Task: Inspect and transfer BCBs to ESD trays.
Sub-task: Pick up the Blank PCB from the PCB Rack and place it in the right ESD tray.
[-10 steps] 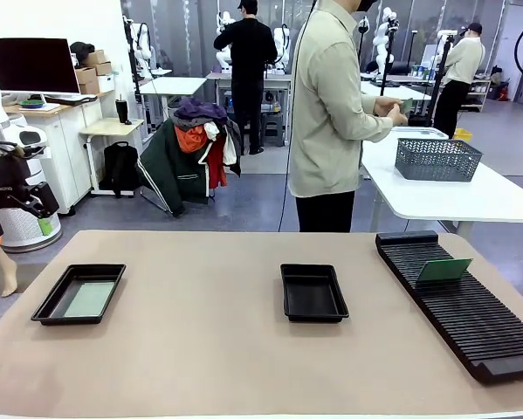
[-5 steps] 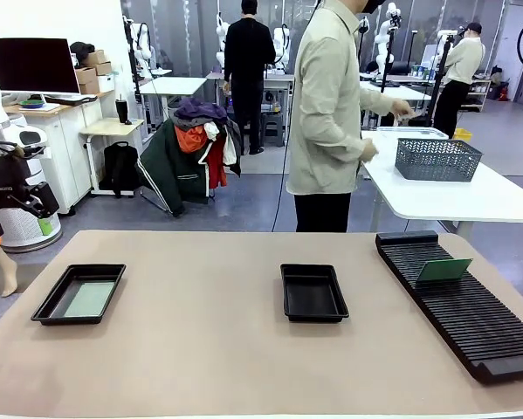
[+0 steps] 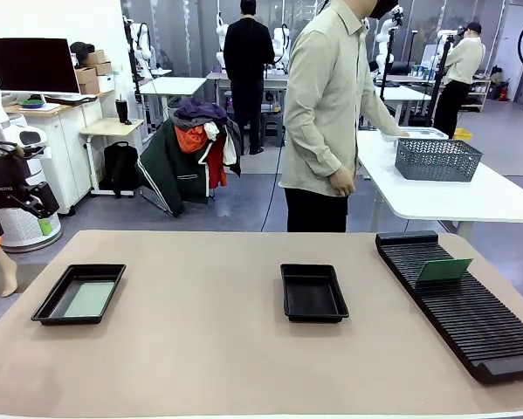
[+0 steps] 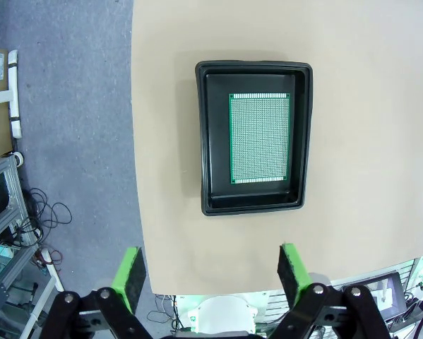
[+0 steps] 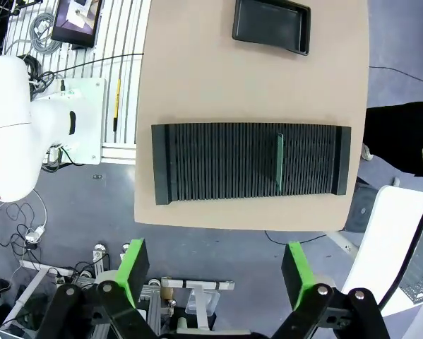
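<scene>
One black ESD tray (image 3: pixel 79 294) lies at the table's left and holds a flat green BCB (image 3: pixel 89 298); from above, the left wrist view shows that tray (image 4: pixel 208 141) with the BCB (image 4: pixel 260 138) on its floor. A second ESD tray (image 3: pixel 313 292) sits mid-table with a bare floor, also in the right wrist view (image 5: pixel 272 26). Another BCB (image 3: pixel 443 270) stands tilted in the black slotted rack (image 3: pixel 471 305), seen edge-on from above (image 5: pixel 279 161). My left gripper (image 4: pixel 209 276) hangs open high over the table's left edge. My right gripper (image 5: pixel 215 272) is open, high above the rack's outer side.
A person (image 3: pixel 331 113) stands at the far side of the table, hand (image 3: pixel 341 182) hanging down. Behind them a white table carries a grey mesh basket (image 3: pixel 436 160). The tan tabletop (image 3: pixel 200 349) lies bare between the trays and the rack.
The person still faces the white table and has lowered a hand. Neither gripper nor any board has moved.
</scene>
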